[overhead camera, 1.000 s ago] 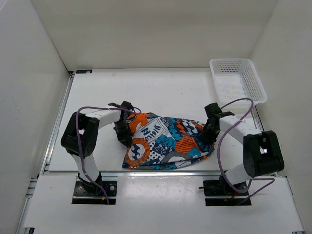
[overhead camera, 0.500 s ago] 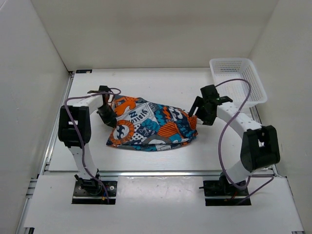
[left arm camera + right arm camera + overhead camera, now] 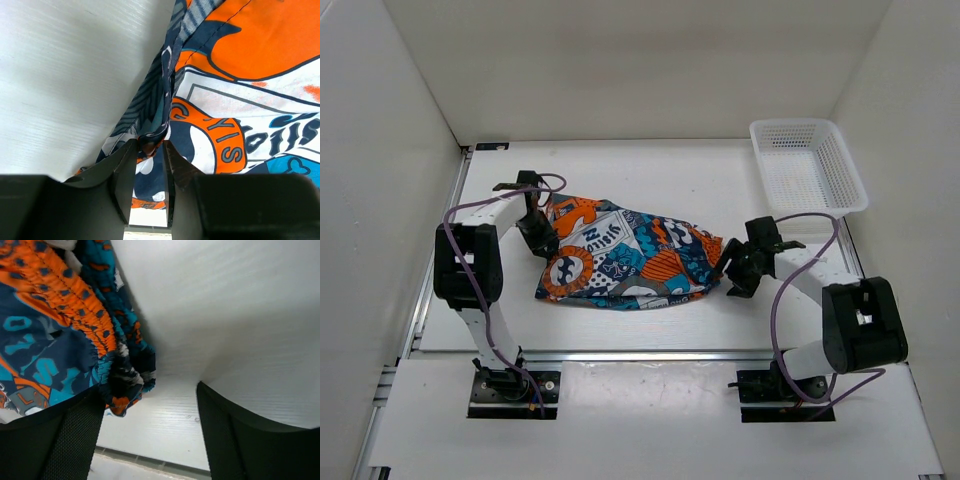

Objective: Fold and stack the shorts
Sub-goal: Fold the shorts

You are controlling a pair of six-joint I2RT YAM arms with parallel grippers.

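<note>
The shorts (image 3: 625,258), in an orange, teal, navy and white print, lie bunched on the white table. My left gripper (image 3: 536,236) is at their left edge. In the left wrist view it (image 3: 149,145) is partly open around a gathered fold of the shorts (image 3: 240,100). My right gripper (image 3: 733,270) is at their right end. In the right wrist view it (image 3: 149,390) is open wide, and the elastic waistband corner of the shorts (image 3: 60,340) lies against its left finger (image 3: 75,435), not clamped.
A white mesh basket (image 3: 810,165) stands at the back right corner. White walls enclose the table on three sides. A metal rail (image 3: 620,353) runs along the table's near edge.
The shorts were dragged left and away from the near edge with my left gripper. My right gripper rose, then came back down to the shorts' right end, now open.
</note>
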